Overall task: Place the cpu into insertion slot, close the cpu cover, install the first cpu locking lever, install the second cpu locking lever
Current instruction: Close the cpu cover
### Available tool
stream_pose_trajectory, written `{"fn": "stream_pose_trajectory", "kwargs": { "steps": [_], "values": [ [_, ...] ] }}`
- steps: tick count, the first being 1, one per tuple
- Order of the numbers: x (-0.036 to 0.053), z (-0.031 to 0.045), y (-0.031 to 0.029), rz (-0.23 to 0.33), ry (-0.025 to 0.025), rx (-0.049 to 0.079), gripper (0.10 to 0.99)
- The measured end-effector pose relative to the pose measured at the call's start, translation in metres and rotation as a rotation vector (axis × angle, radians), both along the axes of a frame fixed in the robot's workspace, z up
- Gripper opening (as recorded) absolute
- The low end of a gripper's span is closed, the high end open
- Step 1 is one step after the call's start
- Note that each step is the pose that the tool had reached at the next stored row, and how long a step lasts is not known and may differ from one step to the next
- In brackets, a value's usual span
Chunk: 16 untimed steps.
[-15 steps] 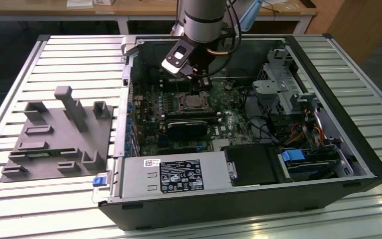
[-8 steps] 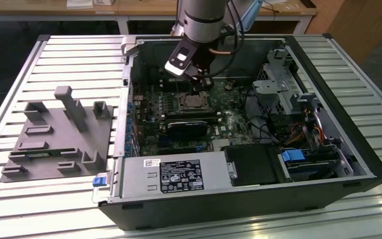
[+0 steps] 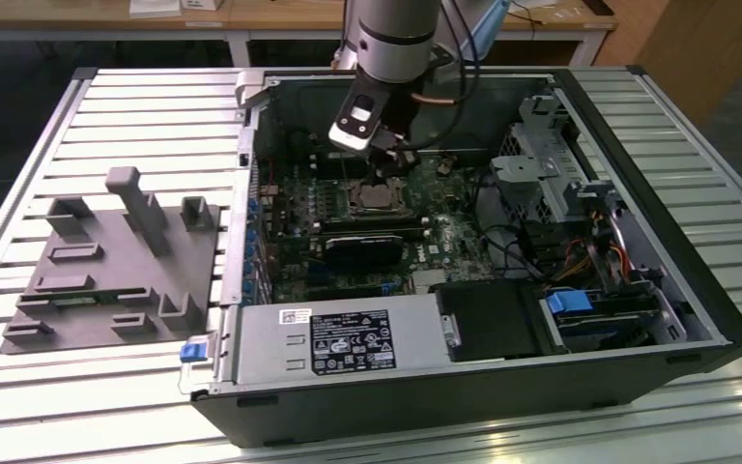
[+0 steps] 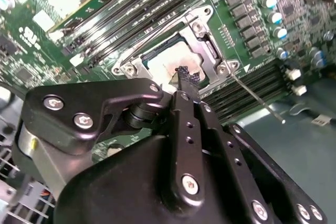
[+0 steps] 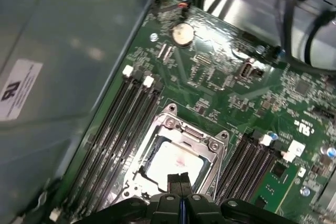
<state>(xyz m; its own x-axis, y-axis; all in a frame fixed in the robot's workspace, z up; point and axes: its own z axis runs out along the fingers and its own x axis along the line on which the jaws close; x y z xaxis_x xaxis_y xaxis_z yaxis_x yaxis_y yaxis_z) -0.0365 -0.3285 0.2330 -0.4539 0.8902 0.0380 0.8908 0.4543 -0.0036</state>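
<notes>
Inside the open computer case, the cpu (image 3: pixel 374 199) lies with its silver top up in the insertion slot (image 3: pixel 374 205) on the green board. In both wrist views the silver cpu cover (image 4: pixel 209 50) (image 5: pixel 184 130) lies flat around the cpu (image 4: pixel 167 62) (image 5: pixel 176 162), whose top shows through its window. My gripper (image 3: pixel 385 176) hangs just above the socket's edge. Its black fingertips (image 4: pixel 187 75) (image 5: pixel 181 182) are shut together on nothing, right over the cpu's rim. A thin metal locking lever (image 4: pixel 258 102) sticks out sideways from one socket corner, away from the frame.
Long black memory slots (image 5: pixel 113 129) (image 4: pixel 131 9) flank the socket on both sides. The grey power-supply box (image 3: pixel 332 340) and a black block (image 3: pixel 364 247) sit nearer the case front, with a drive cage (image 3: pixel 564 184) and cables at the exterior view's right. A grey fixture (image 3: pixel 113 261) lies outside the case.
</notes>
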Motion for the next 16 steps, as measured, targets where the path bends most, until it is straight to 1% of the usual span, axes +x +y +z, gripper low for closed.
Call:
{"fn": "stream_pose_trajectory", "kwargs": {
  "steps": [16],
  "values": [
    [0.0, -0.0001, 0.0, 0.277, -0.0001, 0.0, 0.102]
  ]
}}
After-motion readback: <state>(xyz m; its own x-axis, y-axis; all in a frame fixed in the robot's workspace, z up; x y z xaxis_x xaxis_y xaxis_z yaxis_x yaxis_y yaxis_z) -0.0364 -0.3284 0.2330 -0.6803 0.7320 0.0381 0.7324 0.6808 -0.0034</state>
